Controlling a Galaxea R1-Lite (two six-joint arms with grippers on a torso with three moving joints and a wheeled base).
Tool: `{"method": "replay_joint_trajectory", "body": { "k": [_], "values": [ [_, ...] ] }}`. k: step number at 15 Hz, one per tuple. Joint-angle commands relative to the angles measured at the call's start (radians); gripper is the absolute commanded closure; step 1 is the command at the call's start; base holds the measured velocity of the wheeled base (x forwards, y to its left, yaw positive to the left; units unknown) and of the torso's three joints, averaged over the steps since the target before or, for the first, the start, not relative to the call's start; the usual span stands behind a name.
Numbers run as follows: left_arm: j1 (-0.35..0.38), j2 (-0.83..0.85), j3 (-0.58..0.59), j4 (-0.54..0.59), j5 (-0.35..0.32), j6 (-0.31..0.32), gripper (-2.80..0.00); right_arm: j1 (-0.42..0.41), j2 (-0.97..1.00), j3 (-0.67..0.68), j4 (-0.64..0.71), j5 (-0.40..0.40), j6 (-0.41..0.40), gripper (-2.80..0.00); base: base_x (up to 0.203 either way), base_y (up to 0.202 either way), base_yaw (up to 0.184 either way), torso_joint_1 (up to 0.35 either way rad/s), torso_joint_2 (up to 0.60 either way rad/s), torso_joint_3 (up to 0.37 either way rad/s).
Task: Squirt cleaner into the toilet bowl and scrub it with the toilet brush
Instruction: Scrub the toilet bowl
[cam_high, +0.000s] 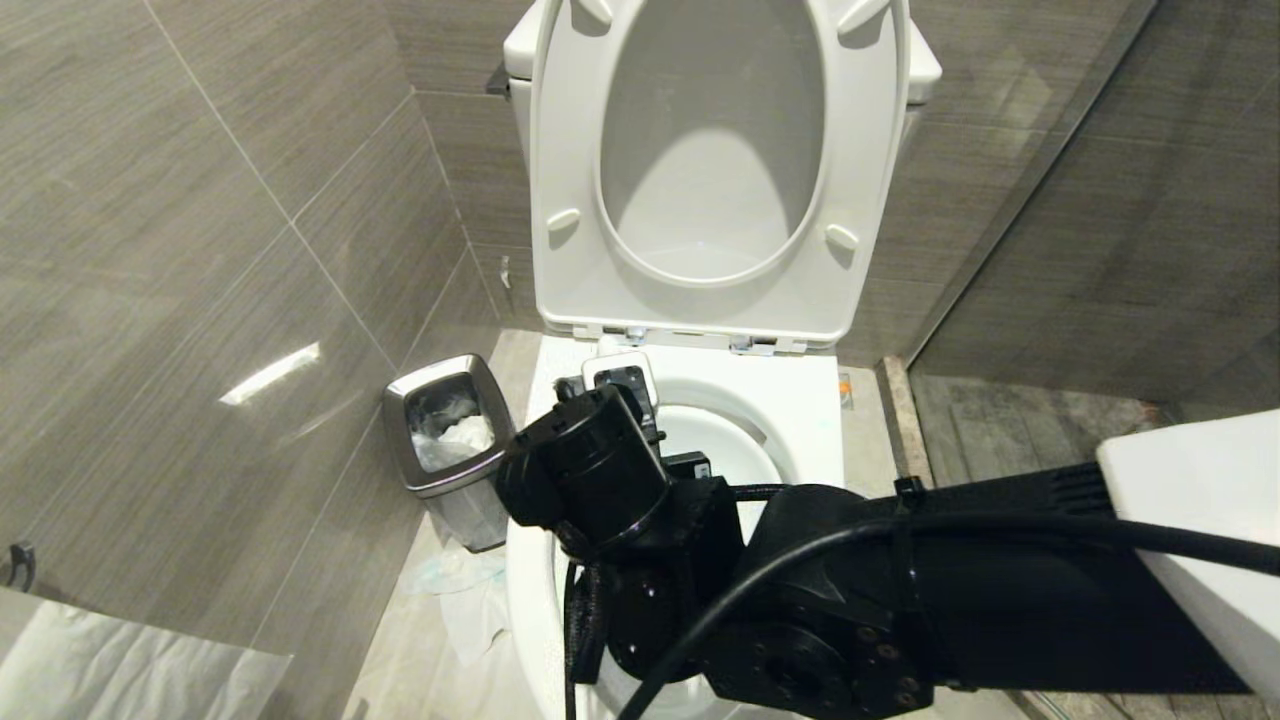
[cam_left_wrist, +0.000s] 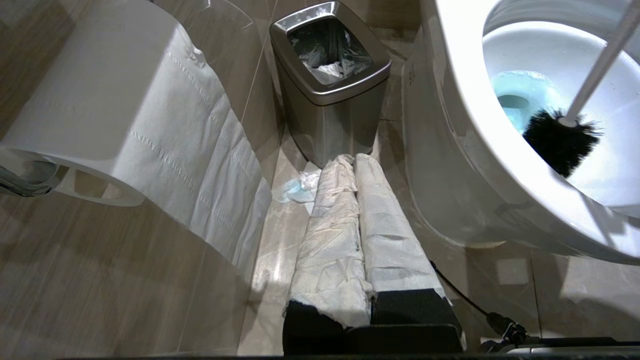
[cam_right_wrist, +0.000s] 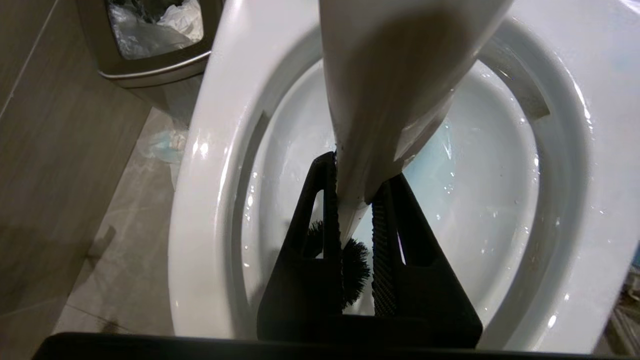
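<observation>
The white toilet bowl (cam_high: 800, 420) stands open, with its seat and lid raised. Blue-tinted water (cam_left_wrist: 520, 95) lies at its bottom. My right arm (cam_high: 900, 590) reaches over the rim from the right. My right gripper (cam_right_wrist: 357, 172) is shut on the white handle of the toilet brush (cam_right_wrist: 390, 90) and points down into the basin. The brush's black bristle head (cam_left_wrist: 557, 140) rests against the inner wall of the bowl (cam_left_wrist: 465, 125), near the water. My left gripper (cam_left_wrist: 354, 159) hangs low beside the toilet, its paper-wrapped fingers pressed together on nothing.
A steel waste bin (cam_high: 450, 440) with a plastic liner stands on the floor left of the toilet, ahead of the left gripper. A paper roll (cam_left_wrist: 115, 100) hangs on the left tiled wall. Crumpled paper (cam_left_wrist: 300, 187) lies on the floor by the bin.
</observation>
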Motion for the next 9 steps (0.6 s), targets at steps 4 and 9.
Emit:
{"method": "replay_joint_trajectory", "body": {
  "k": [4, 9],
  "values": [
    [0.001, 0.0, 0.0, -0.001, 0.0, 0.0, 0.0, 0.003, -0.132, 0.171, -0.004, -0.003, 0.04, 0.0, 0.0, 0.0, 0.0, 0.0, 0.0, 0.0],
    [0.0, 0.0, 0.0, -0.001, 0.0, 0.0, 0.0, -0.006, -0.195, 0.258, -0.004, -0.002, 0.068, 0.0, 0.0, 0.0, 0.0, 0.0, 0.0, 0.0]
  ]
}}
